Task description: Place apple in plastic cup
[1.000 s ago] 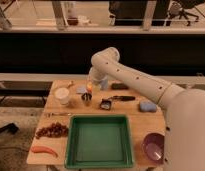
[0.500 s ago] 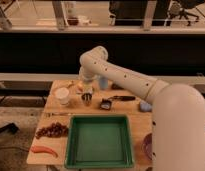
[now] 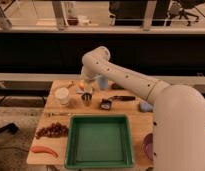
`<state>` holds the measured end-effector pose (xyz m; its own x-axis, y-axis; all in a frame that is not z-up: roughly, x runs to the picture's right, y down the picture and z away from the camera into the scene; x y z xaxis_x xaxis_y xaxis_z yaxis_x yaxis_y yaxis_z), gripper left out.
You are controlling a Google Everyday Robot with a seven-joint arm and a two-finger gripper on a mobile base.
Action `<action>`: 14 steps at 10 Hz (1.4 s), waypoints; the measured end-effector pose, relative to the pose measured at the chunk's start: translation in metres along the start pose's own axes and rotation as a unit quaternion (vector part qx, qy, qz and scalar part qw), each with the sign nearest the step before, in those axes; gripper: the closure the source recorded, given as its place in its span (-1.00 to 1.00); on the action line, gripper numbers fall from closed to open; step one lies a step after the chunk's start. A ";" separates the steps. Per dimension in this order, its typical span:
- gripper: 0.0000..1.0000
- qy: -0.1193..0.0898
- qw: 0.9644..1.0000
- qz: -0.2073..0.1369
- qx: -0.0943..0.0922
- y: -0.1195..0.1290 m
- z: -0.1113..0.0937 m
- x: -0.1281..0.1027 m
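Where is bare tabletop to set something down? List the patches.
Bare wood: the strip between the white cup and the dark cluster, apart from a thin utensil, and the patch right of the green tray, between the blue object and purple bowl. Crowded: the back row, where the hand hangs by the apple and plastic cup.

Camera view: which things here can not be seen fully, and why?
- Gripper, low between apple and plastic cup: the arm mostly covers it.
- Plastic cup: the arm crosses its upper part.
- Purple bowl: the arm covers its right part.
- Apple: too small to tell whether it is gripped.
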<state>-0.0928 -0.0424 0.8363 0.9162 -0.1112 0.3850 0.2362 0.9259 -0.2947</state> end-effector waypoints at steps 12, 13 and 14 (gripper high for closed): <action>1.00 -0.009 0.999 0.043 0.031 -0.045 0.028 0.066; 1.00 -0.011 0.998 0.044 0.034 -0.048 0.029 0.068; 1.00 -0.014 0.998 0.048 0.038 -0.051 0.032 0.073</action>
<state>-0.0485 -0.0865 0.9080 0.9235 -0.0117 0.3835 0.1217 0.9568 -0.2639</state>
